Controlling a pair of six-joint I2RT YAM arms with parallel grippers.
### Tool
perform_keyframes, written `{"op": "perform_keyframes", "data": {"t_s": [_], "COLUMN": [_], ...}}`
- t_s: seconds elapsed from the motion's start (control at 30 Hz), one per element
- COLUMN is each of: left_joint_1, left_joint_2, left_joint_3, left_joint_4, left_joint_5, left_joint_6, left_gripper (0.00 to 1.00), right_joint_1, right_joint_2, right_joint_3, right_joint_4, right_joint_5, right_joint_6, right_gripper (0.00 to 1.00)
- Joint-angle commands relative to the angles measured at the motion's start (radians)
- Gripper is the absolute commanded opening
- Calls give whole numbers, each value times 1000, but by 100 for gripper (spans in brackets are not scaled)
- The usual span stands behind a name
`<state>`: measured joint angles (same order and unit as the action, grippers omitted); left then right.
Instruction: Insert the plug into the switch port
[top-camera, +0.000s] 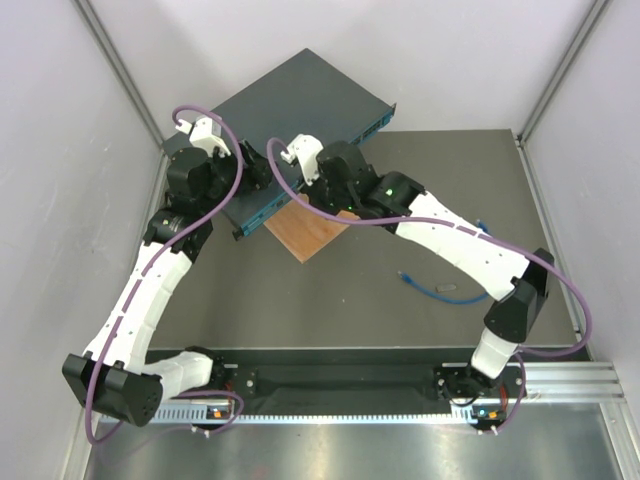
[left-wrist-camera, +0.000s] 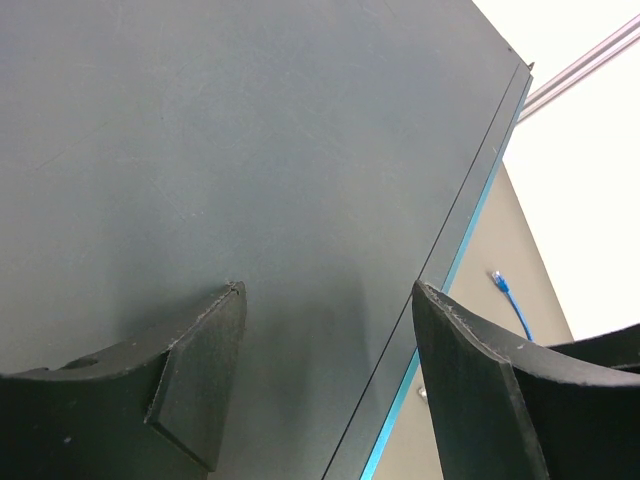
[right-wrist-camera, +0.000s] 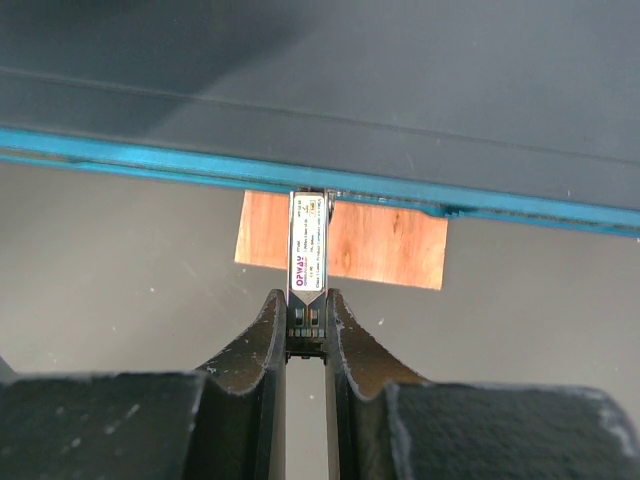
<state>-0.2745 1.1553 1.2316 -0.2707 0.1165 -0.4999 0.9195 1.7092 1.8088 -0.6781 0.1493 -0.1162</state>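
plug (top-camera: 403, 273): on table (top-camera: 380, 320), 4 o'clock of right gripper (right-wrist-camera: 305, 325), well apart
axis: 10-to-4, tip toward 10
right gripper: I see it pinching silver module (right-wrist-camera: 308, 245) at switch (top-camera: 300, 95)
left gripper (left-wrist-camera: 330, 290): spread

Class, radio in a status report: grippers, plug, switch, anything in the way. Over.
Left gripper open over switch top. Right gripper shut on silver module, tip at switch front. Plug loose on table, untouched. Wooden square at front edge.
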Motion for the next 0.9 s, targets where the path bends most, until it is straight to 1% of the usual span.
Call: {"op": "perform_keyframes", "data": {"t_s": [0.0, 0.4, 0.87], "left_joint_1": [3, 4, 3], "left_joint_2": [1, -2, -2], "left_joint_3": [-11, -23, -27], "left_joint_4": [48, 44, 53], "left_joint_5": [17, 18, 26], "left_joint_6": [-8, -9, -15], "left_gripper": [72, 73, 73], "right_joint_1": [-11, -22, -33], "right_joint_2": [16, 35, -5], "right_joint_3": [63, 93, 57], "right_joint_4": [28, 17, 22], "right_joint_5": [13, 3, -39], "right_joint_6": [1, 3, -40], "right_gripper": [0, 0, 0]}}
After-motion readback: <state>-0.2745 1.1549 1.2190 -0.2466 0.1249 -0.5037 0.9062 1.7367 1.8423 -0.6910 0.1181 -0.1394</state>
